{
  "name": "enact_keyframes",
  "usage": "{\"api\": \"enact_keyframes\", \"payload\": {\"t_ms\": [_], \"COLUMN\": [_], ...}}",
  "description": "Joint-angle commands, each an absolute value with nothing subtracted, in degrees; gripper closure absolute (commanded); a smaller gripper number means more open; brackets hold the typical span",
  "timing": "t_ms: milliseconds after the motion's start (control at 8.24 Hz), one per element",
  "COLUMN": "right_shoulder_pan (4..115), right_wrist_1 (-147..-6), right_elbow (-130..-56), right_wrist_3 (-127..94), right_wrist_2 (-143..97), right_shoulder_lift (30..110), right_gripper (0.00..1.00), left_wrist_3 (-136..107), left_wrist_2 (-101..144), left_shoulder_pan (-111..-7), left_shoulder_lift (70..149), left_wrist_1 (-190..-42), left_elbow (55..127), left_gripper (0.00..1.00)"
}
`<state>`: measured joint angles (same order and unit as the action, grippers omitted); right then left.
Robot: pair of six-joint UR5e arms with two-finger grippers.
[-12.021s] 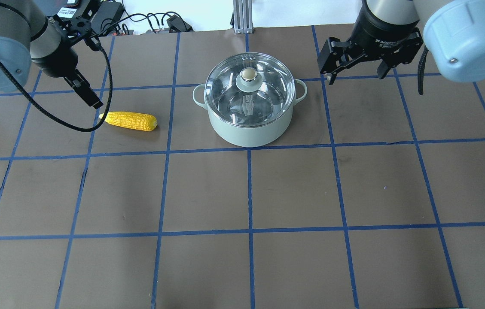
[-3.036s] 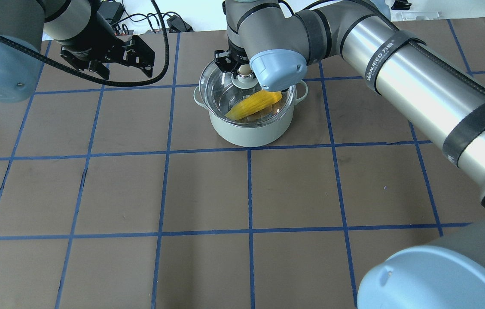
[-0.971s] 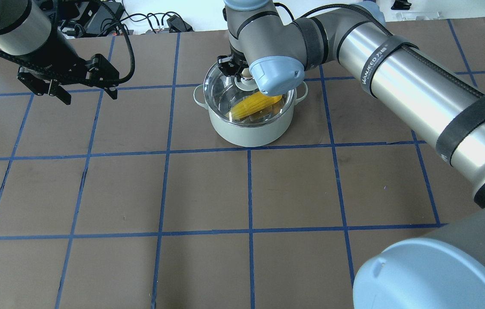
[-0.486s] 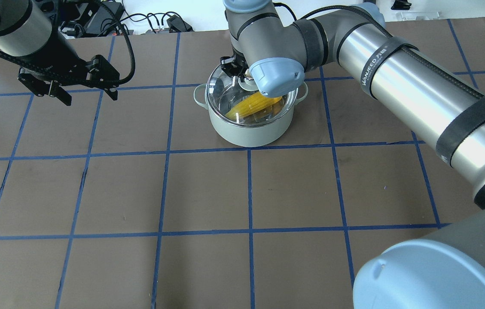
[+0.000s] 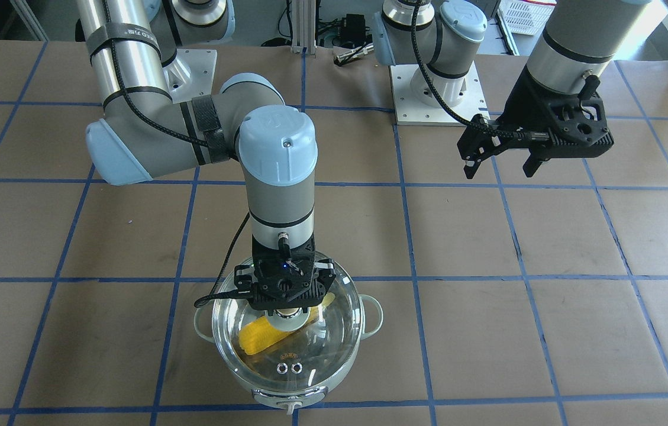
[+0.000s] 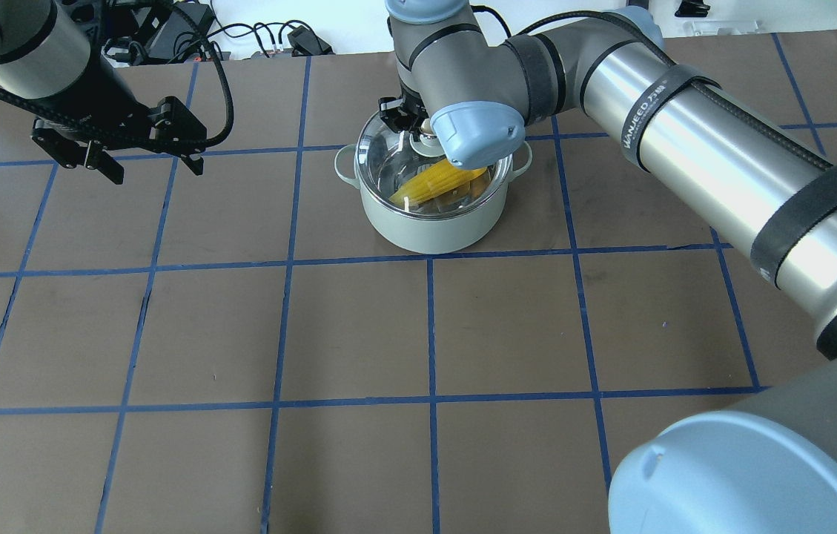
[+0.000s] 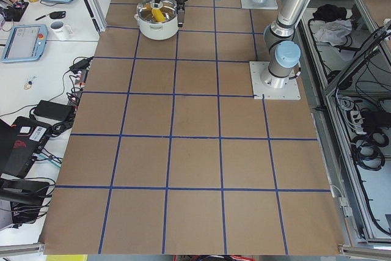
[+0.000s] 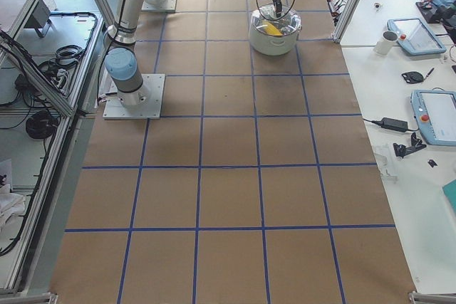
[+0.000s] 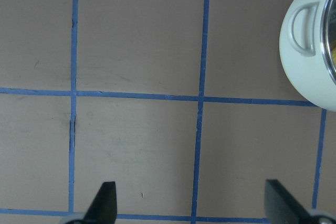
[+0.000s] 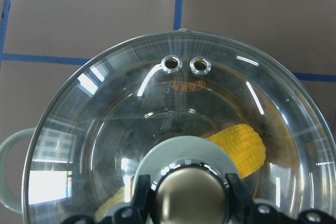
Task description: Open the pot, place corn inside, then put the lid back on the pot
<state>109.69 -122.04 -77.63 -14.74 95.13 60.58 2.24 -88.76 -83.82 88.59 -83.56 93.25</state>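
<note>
Right claw point(image 5: 285, 306) is clamped on the ball knob point(image 10: 191, 188) of the lid point(image 10: 100, 129). It has one finger touching each side of the knob, and the arm comes straight down from above. The glass lid covers the mouth of the pot point(image 6: 425, 231), though I honestly can't tell if it's sitting fully on the rim or just above it. Corn point(image 6: 435, 182) is inside the pot, lying slantwise, easy to see through the glass. The two vent holes point(image 10: 171, 63) are on the side of the lid away from the robot. Pot stands on the brown tabletop point(image 6: 359, 334) with the blue tape grid, on the side far from the robot's base. Left claw point(image 6: 155, 169) is spread wide with nothing in it, hanging above the tabletop well off to the robot's left of the pot. Its wrist cam only catches one side handle point(image 9: 303, 30) of the pot at the frame's edge.
</note>
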Motion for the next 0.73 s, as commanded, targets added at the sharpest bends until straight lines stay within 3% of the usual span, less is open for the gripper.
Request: {"api": "enact_keyframes", "payload": {"t_ms": [0, 607], "right_shoulder_pan": [109.7, 109.7], "right_wrist_1": [-122.4, -122.5], "right_elbow": [-77.7, -78.3], "right_wrist_3": [-14.6, -14.8], "right_wrist_2": [95.1, 94.9], "right_shoulder_lift": [60.7, 60.5], "right_gripper": [0.59, 0.57], "left_wrist_3": [2.3, 2.3], "left_wrist_2": [-88.8, -88.9], "left_shoulder_pan": [-83.8, -83.8], "left_shoulder_lift": [88.6, 88.5], "left_wrist_1": [-83.6, -83.6], "left_elbow": [93.3, 93.7], "left_gripper": [0.0, 0.0]}}
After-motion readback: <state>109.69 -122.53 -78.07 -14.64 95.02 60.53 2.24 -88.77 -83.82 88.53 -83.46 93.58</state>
